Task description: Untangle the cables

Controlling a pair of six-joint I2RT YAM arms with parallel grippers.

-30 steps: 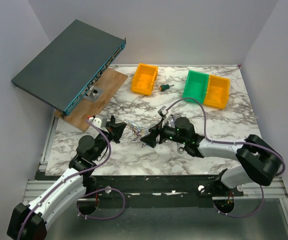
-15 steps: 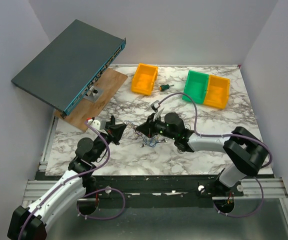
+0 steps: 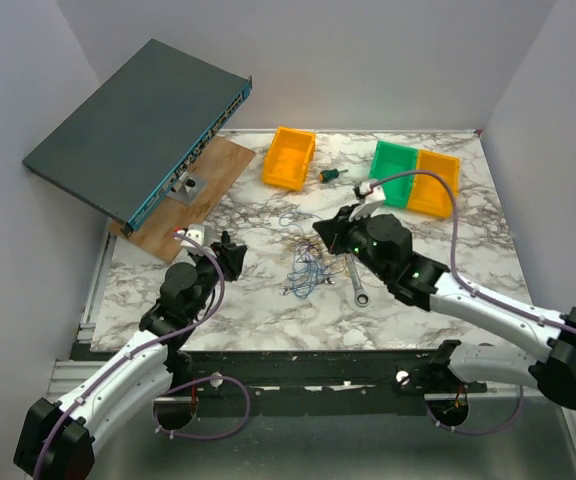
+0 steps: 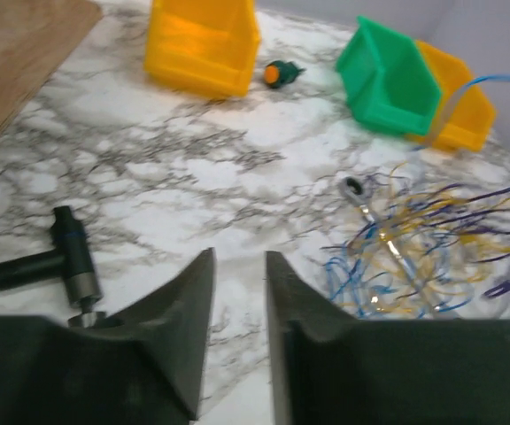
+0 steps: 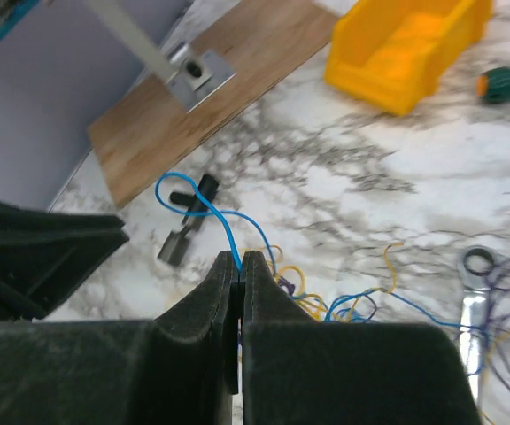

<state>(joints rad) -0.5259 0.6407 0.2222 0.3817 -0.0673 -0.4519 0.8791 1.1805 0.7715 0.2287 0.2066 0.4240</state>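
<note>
The marble table (image 3: 448, 240) carries everything, and the silver wrench (image 3: 358, 283) near its middle serves as the marker. The dark network switch (image 3: 138, 125) rises tilted well off to the wrench's far left, its port markings too small to read, with a wooden board (image 3: 193, 185) under its near end. Beyond the wrench stand an orange-yellow bin (image 3: 289, 157), a green bin (image 3: 396, 170) and a second yellow bin (image 3: 435, 183) touching the green one. A green-handled screwdriver (image 3: 332, 175) lies between the first two. The right gripper (image 3: 326, 228) hangs above and just beyond the wrench, its jaws clenched on a blue wire (image 5: 193, 199). A second ago it sat low over the wrench, hiding it. The cables (image 3: 303, 265) lie just left of the wrench, some strands crossing its ring end; they have spread toward it. The left gripper (image 3: 230, 255), left of the cables, has barely moved and is opening, its fingers slightly parted on nothing. A small black T-shaped tool (image 4: 71, 257) lies beside it.
</note>
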